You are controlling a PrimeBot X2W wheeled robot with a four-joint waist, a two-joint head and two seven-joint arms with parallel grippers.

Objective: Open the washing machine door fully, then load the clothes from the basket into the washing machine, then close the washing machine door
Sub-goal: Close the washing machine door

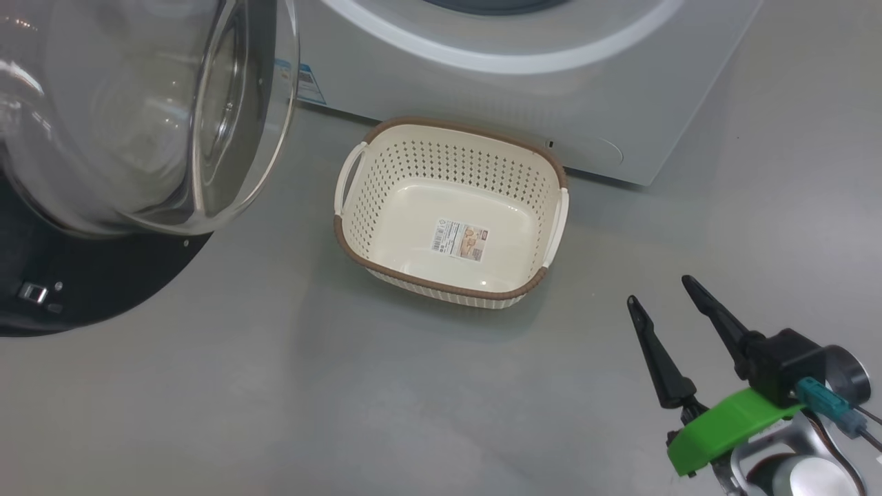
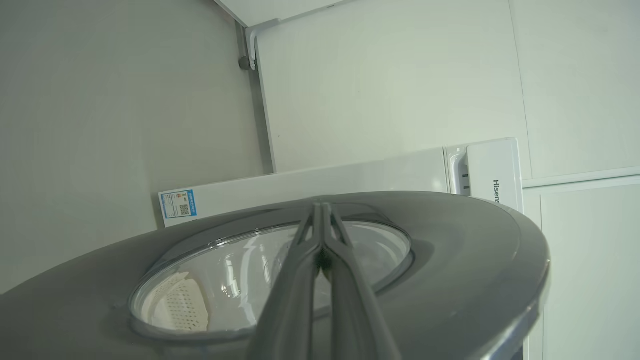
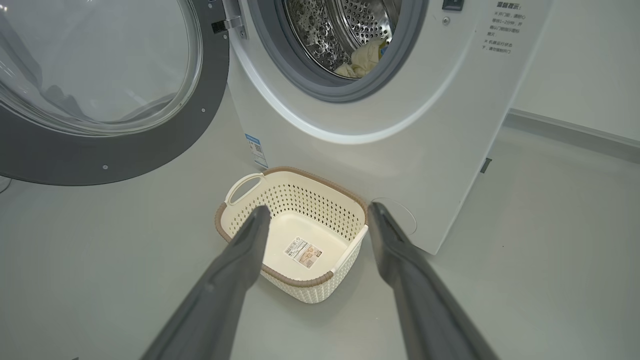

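Round black-rimmed, glass-centred washing machine door (image 1: 138, 117) stood open at 10 o'clock of the empty cream perforated basket (image 1: 441, 162); cream-yellow clothes (image 3: 361, 60) lay in the drum (image 3: 320, 25); door probably rigid, slick: push the rim; left end effector (image 2: 321, 209) pressed together; right end effector (image 1: 659, 289) spread.

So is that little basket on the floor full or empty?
Empty: the basket shows a bare cream base with its label sticker, and the cream-yellow clothes lie in the washing machine drum.
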